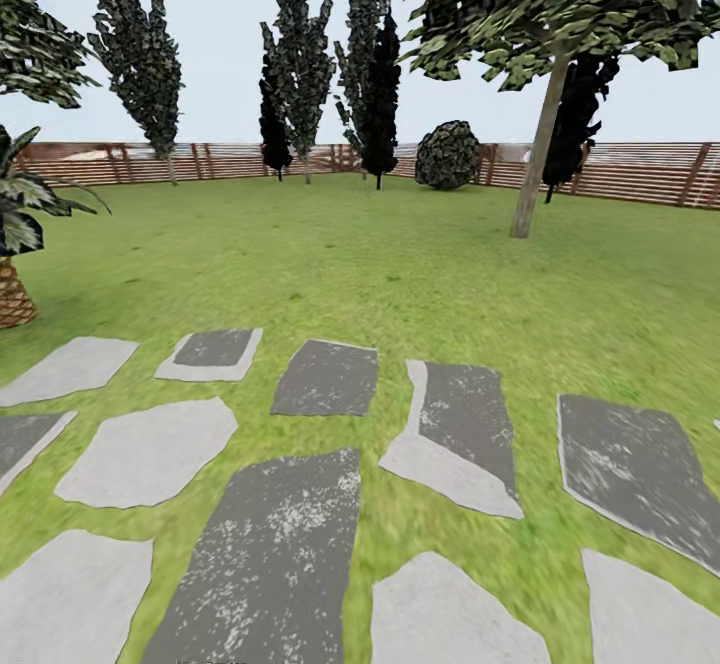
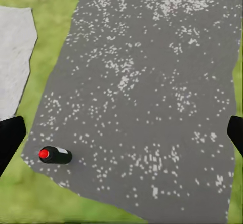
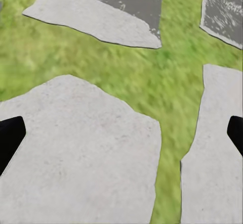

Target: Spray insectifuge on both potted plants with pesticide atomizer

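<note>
Grippers first: your left gripper and right gripper both hang spread wide, holding nothing. Pesticide atomizer stands on a dark speckled stepping stone under your left gripper. Beyond: lawn, trees, slatted fence.

Stepping stones: matt stone, dark grey slabs speckled white, rough; pale grey slabs smoother, even-toned.
Lawn: grass, matt, mottled green.
Fence: brown wooden horizontal slats.
Planter, far left: woven wicker look, tan.
Pesticide atomizer: dark body, red top, slight sheen, plastic-looking.
</note>
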